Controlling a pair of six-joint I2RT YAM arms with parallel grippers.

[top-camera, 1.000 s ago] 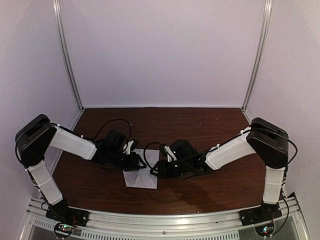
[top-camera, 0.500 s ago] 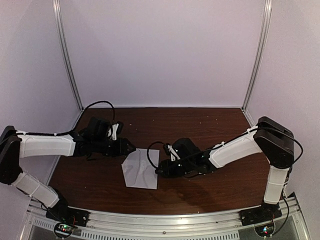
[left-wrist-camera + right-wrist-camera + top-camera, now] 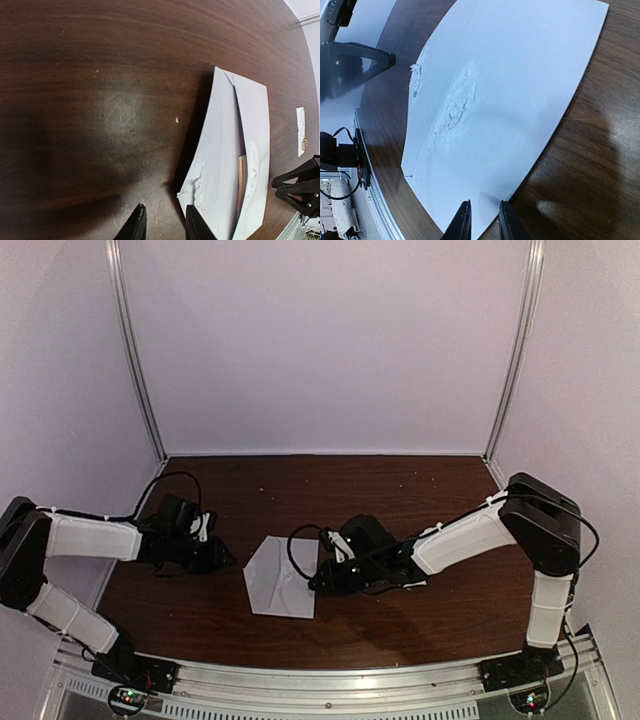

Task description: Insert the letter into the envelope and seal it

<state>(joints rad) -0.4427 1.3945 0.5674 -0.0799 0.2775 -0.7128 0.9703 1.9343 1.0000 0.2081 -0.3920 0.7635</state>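
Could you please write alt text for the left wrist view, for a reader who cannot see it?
A pale grey-white envelope lies on a dark wooden table, its pointed flap raised and torn along the glue line. The left gripper, fingers slightly apart and holding nothing, sits just left of the envelope; the right gripper shows at the right edge.

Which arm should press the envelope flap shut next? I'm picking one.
Right: its pincer sits at the envelope edge, while the left pincer is off it, over bare table.

We see no readable text, labels, brands or numbers anywhere: the envelope (image 3: 283,577) is blank, and the counter (image 3: 400,490) carries no markings.
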